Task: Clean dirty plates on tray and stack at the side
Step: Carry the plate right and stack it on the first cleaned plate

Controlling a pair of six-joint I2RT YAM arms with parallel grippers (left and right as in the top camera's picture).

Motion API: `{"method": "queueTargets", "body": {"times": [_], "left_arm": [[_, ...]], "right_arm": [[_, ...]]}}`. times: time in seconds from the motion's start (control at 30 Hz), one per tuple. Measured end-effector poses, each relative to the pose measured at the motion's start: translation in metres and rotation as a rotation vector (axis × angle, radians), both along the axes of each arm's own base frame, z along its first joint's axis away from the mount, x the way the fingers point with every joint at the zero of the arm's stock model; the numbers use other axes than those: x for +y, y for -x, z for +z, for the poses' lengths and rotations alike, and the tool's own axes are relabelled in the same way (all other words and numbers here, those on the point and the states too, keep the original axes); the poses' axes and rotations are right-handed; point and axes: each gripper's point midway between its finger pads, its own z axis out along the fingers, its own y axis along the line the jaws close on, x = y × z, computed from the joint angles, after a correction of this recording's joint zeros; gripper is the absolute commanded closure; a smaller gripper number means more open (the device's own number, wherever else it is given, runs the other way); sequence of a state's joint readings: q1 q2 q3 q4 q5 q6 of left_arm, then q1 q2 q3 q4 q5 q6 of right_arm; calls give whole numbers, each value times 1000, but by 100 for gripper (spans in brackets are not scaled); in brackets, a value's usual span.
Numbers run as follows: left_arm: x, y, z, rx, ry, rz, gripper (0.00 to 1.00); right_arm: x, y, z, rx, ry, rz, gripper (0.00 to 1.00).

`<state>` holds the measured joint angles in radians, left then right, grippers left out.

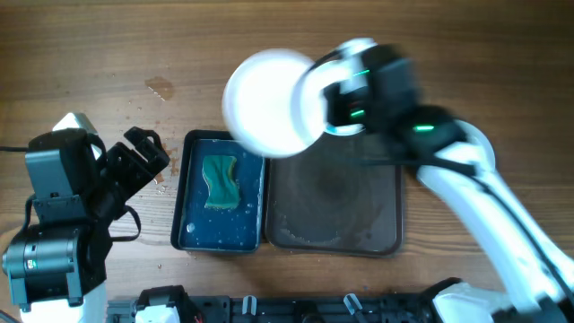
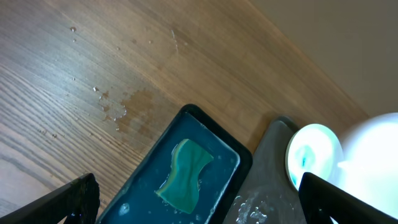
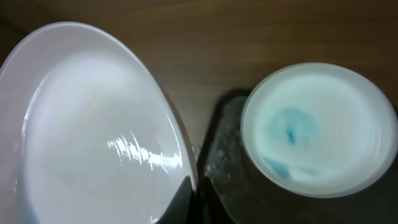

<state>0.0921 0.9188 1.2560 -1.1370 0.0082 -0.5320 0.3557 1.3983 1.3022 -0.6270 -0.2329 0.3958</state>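
R gripper (image 3: 186, 205) pinches clean plate (image 3: 93, 137) by rim, prob to stack it; smeared bowl (image 3: 317, 130) just beside gripper. L gripper (image 1: 143, 154) spread wide.

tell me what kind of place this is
Likely a lab bench set up for robot dishwashing, not a real kitchen: a bare wooden table, a blue tray of water with a sponge, and a robot arm holding a white plate.

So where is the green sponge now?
In the overhead view, the green sponge lies in the small blue tray, just left of the brown tray.
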Motion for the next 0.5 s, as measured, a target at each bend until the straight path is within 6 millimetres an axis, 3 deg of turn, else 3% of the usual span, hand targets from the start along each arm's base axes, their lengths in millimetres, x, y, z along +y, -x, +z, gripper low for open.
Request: {"method": "queueTargets", "body": {"times": [0.03,0.1,0.23,0.4,0.5], "left_arm": [[0,0,0,0,0,0,0],[0,0,0,0,0,1,0],[0,0,0,0,0,1,0],[0,0,0,0,0,1,0],[0,0,0,0,0,1,0]], "right_arm": [[-36,0,7,25,-28,-84,96],[-131,3,4,114,-53,-347,96],[-247,27,-48,341,-56,-703,96],[-319,52,-113,547,-52,-927,96],[-324,65,-161,711,-34,-945,96]]}}
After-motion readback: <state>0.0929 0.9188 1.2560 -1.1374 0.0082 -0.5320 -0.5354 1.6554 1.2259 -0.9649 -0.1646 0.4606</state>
